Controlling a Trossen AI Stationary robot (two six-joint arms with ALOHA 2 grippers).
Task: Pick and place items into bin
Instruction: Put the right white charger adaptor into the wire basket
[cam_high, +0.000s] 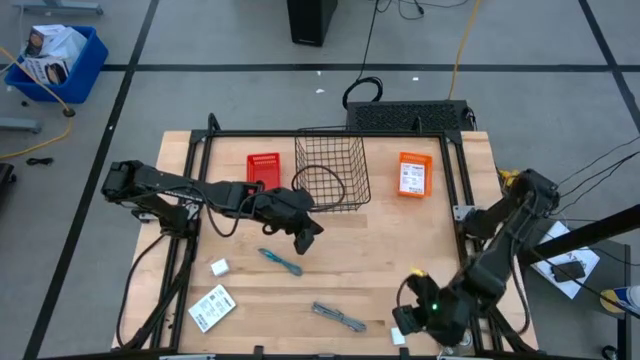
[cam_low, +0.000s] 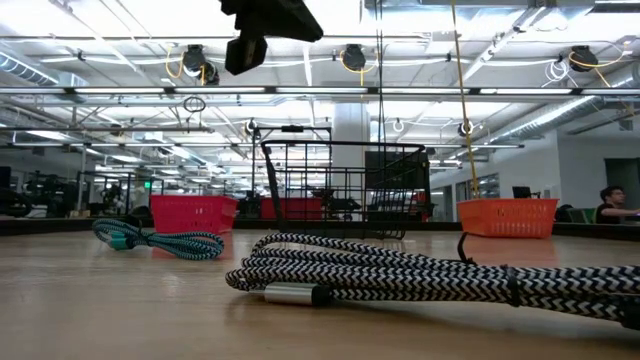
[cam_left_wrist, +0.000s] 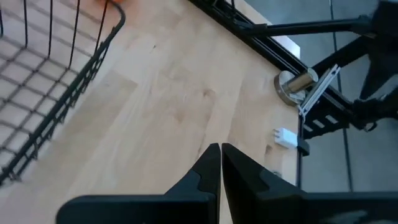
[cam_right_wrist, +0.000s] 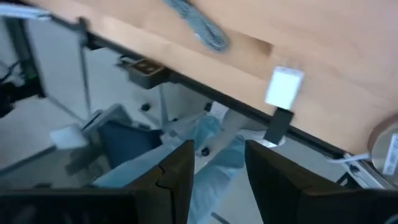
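L gripper hangs above the bench just in front of the black wire basket, jaws closed tip to tip w/ nothing between them. Teal braided cable lies just beside and below it toward the bench's front edge, not touching. Grey braided cable sits further front, near centre, well apart from the L jaws. White block and flat white printed packet lie at front left.

R gripper sits at the front right edge, jaws parted a little, empty; they hang just inside the bench edge. A small white charger block rests on the bench edge just beside the R jaws, grey cable's end a bit further along.

Red bin stands left of the basket, orange bin to its right.
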